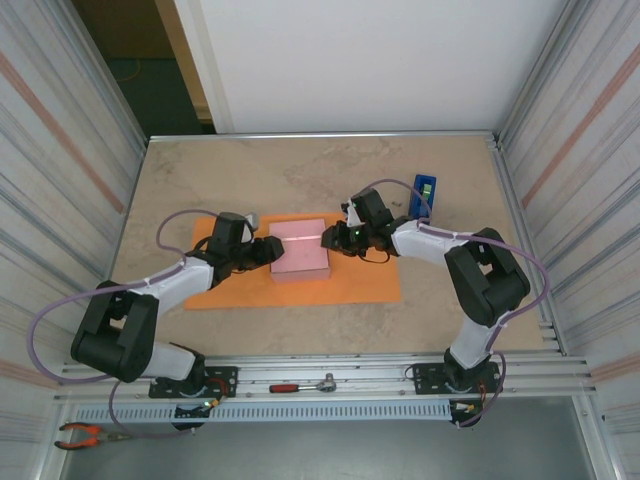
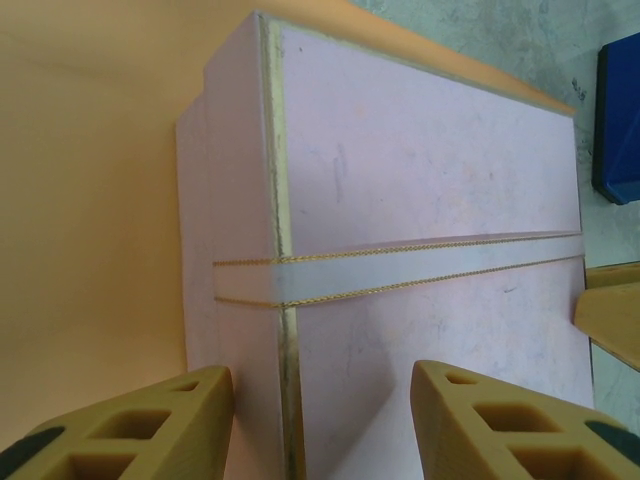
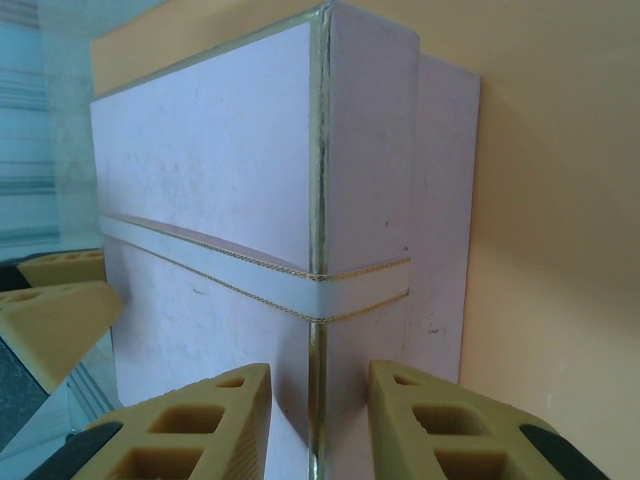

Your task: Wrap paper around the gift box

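Observation:
A pink gift box (image 1: 300, 255) with a white, gold-edged ribbon band lies on the orange paper (image 1: 290, 288), which is spread flat on the table. My left gripper (image 1: 267, 250) is at the box's left side. In the left wrist view its jaws (image 2: 322, 380) stand half open astride the gold edge of the box (image 2: 420, 190), with paper (image 2: 90, 200) beside it. My right gripper (image 1: 327, 238) is at the box's right side. Its jaws (image 3: 318, 375) stand narrowly open astride the gold edge of the box (image 3: 210, 170), over the paper (image 3: 560, 200).
A blue object (image 1: 425, 190) lies on the beige tabletop behind the right gripper, and it also shows as a blue object (image 2: 618, 120) past the box. A red-handled tool (image 1: 300, 385) and pliers (image 1: 85, 435) lie by the front rail. Ribbed walls close in both sides.

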You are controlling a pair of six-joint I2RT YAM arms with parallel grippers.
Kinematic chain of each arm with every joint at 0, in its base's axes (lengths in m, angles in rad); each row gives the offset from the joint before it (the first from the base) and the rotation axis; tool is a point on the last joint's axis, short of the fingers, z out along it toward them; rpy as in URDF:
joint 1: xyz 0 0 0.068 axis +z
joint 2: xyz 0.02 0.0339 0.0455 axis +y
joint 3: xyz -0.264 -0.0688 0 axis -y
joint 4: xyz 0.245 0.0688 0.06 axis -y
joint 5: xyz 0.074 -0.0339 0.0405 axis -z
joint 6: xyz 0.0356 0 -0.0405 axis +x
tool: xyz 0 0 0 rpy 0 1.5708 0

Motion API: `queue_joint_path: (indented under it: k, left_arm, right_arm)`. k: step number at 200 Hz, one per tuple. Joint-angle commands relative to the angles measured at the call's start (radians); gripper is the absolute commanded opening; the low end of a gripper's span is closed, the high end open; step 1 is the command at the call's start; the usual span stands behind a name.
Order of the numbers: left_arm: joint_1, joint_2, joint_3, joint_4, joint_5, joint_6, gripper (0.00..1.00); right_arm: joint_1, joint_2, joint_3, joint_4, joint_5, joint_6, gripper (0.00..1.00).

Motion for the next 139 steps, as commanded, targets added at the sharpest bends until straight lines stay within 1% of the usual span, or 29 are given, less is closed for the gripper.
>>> queue_joint_path:
  k: [1,59,67,82,97,107,126,139]
  left_arm:
    - [0.0,-0.029,0.001,0.009,0.025,0.017,0.5]
    - [0.0,-0.03,0.004,0.006,0.022,0.015,0.52]
    - [0.0,-0.033,0.004,0.003,0.019,0.016,0.53]
    - [0.0,-0.043,0.008,-0.01,0.002,0.016,0.55]
    - [0.01,-0.059,0.009,-0.024,-0.017,0.013,0.58]
    - [0.025,-0.071,0.005,-0.024,-0.019,0.007,0.6]
    - [0.052,-0.089,0.002,-0.016,-0.003,-0.003,0.63]
    - [0.063,-0.092,0.009,-0.017,0.012,0.0,0.64]
  right_arm:
    - [0.026,-0.037,-0.02,0.029,-0.027,0.03,0.29]
    - [0.027,-0.031,-0.028,0.029,-0.025,0.031,0.3]
    - [0.024,-0.035,-0.027,0.023,-0.023,0.029,0.33]
    - [0.013,-0.052,-0.022,0.0,-0.01,0.017,0.48]
    - [-0.015,-0.075,-0.028,-0.014,-0.006,0.008,0.59]
    - [-0.039,-0.089,-0.03,-0.029,-0.008,0.001,0.61]
    - [-0.088,-0.106,-0.034,-0.056,-0.015,-0.018,0.62]
    - [-0.115,-0.107,-0.035,-0.059,-0.042,-0.019,0.62]
